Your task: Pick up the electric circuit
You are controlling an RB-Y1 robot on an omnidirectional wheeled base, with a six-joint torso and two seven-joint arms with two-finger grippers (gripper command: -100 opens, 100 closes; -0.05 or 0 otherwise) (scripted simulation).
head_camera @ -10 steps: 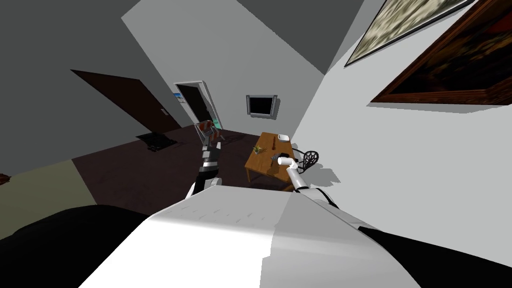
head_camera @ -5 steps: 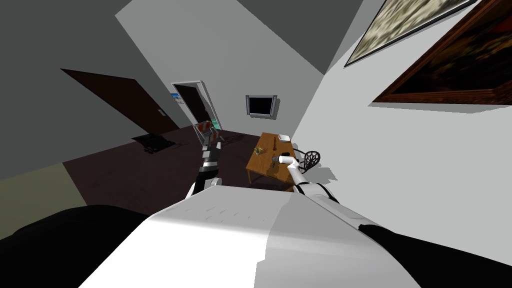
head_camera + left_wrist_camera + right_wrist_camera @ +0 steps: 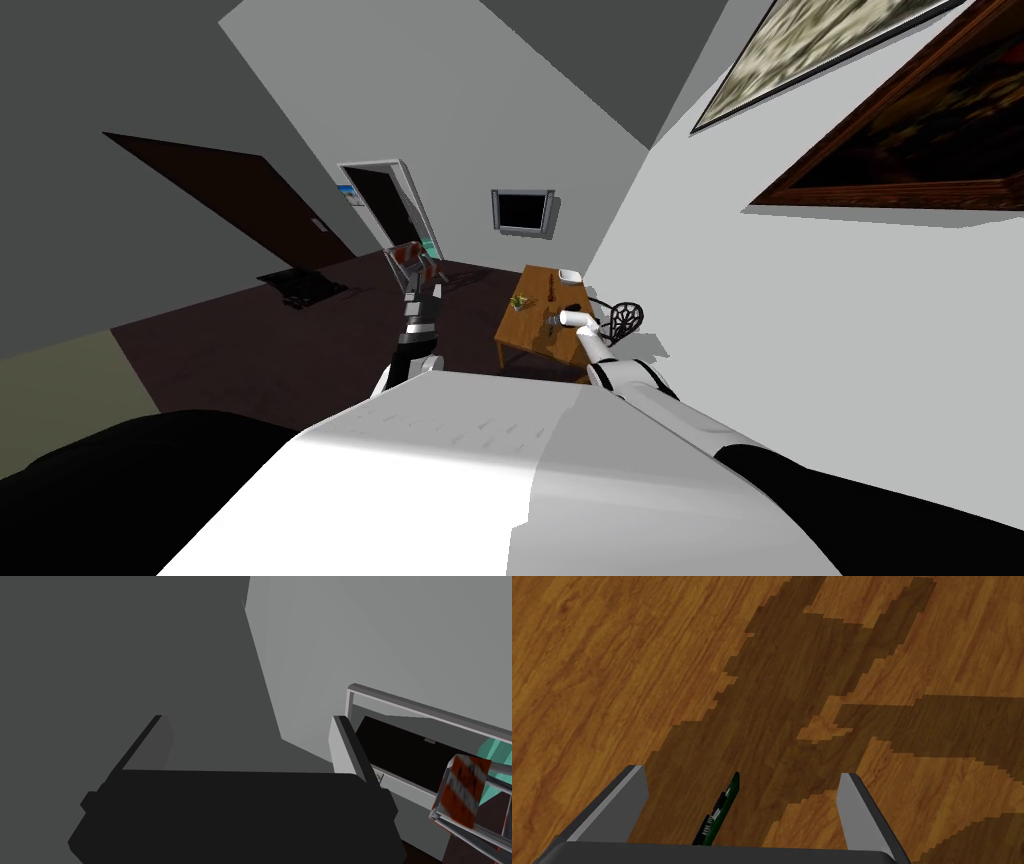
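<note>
Edgewise, circuit board (image 3: 719,813) between right jaws.

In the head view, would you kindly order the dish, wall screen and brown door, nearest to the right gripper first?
1. Dish, on the table's far end.
2. Wall screen, behind the table.
3. Brown door, across the room, left.

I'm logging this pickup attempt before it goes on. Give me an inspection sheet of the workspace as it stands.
Surface: wooden table, shadowed under the gripper.
Job's things: green circuit board, edge-on, inside the right gripper, not gripped.
Clutter: small plant, white dish at the far end.
Grippers: right gripper open over the table; left gripper open, raised away from the table.
Cables: nothing seen.
Surroundings: dark chair beside the table; framed pictures on the wall.
</note>
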